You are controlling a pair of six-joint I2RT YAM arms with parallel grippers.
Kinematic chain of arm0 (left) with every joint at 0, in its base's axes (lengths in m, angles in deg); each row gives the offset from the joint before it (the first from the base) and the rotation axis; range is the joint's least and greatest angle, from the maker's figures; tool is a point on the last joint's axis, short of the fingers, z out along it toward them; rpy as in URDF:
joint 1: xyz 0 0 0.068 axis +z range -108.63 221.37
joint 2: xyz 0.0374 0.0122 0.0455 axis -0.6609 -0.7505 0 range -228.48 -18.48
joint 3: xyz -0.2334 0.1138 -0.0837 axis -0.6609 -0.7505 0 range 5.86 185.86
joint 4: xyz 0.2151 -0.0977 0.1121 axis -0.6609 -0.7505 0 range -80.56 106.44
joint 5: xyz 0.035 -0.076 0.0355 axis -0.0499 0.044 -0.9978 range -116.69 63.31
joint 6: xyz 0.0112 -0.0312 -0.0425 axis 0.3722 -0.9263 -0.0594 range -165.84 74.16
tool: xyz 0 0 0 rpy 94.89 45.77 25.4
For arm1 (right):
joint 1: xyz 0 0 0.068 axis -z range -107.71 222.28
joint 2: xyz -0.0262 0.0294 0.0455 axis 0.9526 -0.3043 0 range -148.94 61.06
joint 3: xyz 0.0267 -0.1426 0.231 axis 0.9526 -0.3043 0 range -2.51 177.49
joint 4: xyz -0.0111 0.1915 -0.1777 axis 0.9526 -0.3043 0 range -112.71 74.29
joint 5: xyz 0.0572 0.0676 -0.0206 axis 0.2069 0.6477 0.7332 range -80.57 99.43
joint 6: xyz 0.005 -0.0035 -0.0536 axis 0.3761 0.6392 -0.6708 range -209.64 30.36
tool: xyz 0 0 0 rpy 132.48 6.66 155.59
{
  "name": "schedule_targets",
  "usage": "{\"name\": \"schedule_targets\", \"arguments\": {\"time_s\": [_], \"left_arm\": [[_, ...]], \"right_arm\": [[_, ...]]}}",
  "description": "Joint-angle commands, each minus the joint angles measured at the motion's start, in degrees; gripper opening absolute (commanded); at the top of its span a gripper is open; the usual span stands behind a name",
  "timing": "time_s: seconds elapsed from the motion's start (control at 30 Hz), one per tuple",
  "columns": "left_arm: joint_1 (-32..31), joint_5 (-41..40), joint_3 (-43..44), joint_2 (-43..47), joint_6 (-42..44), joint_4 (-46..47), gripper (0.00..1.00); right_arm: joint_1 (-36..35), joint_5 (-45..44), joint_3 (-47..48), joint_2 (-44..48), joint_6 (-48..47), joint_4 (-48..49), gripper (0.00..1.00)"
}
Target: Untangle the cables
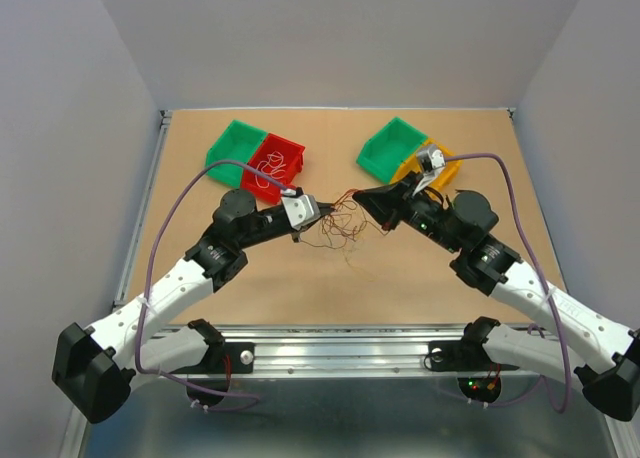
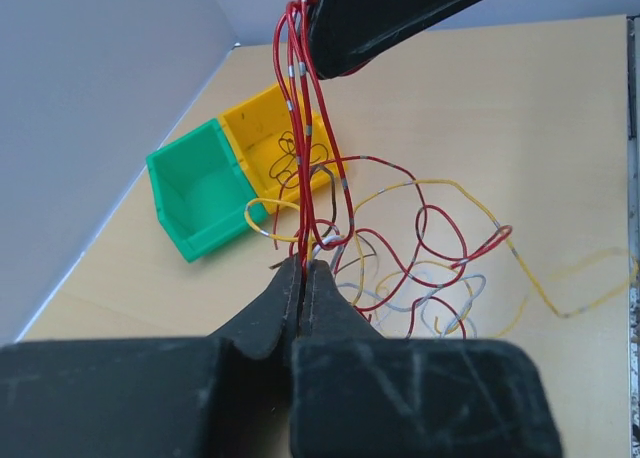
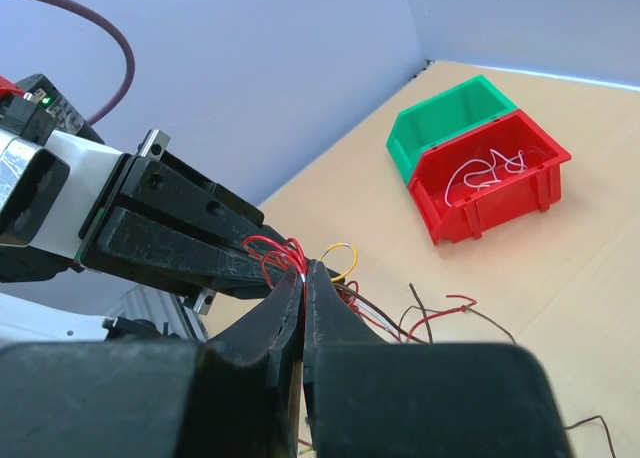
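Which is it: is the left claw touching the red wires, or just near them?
Touching. In the left wrist view the left gripper pinches the red wires between its tips.

**Counted, kind by kind**

There are 4 bins: 2 green, the left green bin point(image 1: 233, 142) and the right green bin point(image 1: 390, 144), plus 1 red bin point(image 1: 292, 148) and 1 yellow bin point(image 1: 447, 173).

There are 2 arms, the left arm point(image 1: 180, 278) and the right arm point(image 1: 540, 298), each with 1 gripper: the left gripper point(image 1: 322, 209) and the right gripper point(image 1: 352, 195).

The cables point(image 1: 338, 230) form 1 tangle, its red, yellow, brown and whitish strands too knotted to count.
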State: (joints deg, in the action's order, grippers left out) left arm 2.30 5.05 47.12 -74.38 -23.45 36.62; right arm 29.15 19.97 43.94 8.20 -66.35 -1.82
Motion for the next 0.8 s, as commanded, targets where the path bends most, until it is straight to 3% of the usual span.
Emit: {"name": "schedule_targets", "arguments": {"time_s": [0.0, 0.13, 0.17, 0.2, 0.3, 0.57, 0.77], "left_arm": [[-0.39, 1.48, 0.05, 0.79, 0.37, 2.76, 0.00], [-0.48, 1.12, -0.03, 0.53, 0.72, 1.09, 0.00], [-0.39, 1.30, -0.03, 0.44, 0.46, 0.74, 0.00], [-0.39, 1.56, 0.14, 0.44, 0.02, 0.39, 0.00], [-0.39, 4.28, 2.51, -0.44, -2.52, -2.60, 0.00], [-0.31, 11.32, 6.47, -1.14, -7.45, -6.74, 0.00], [-0.31, 13.51, 6.38, -0.27, -7.63, -7.26, 0.00]], "right_arm": [[0.24, -0.69, 4.34, 1.44, -0.08, 2.81, 0.01], [0.24, -8.68, 2.59, 5.21, -1.93, 2.28, 0.03], [0.24, -12.18, 1.98, 7.14, -2.71, 2.28, 0.12], [0.24, -12.39, 1.36, 7.77, -3.33, 2.28, 0.39], [0.24, -8.20, -1.45, 8.56, -5.18, 2.19, 0.59], [0.24, 3.77, -17.00, 9.01, -8.95, 11.24, 0.67], [0.24, 7.47, -19.65, 7.07, -11.77, 14.75, 0.68]]}}
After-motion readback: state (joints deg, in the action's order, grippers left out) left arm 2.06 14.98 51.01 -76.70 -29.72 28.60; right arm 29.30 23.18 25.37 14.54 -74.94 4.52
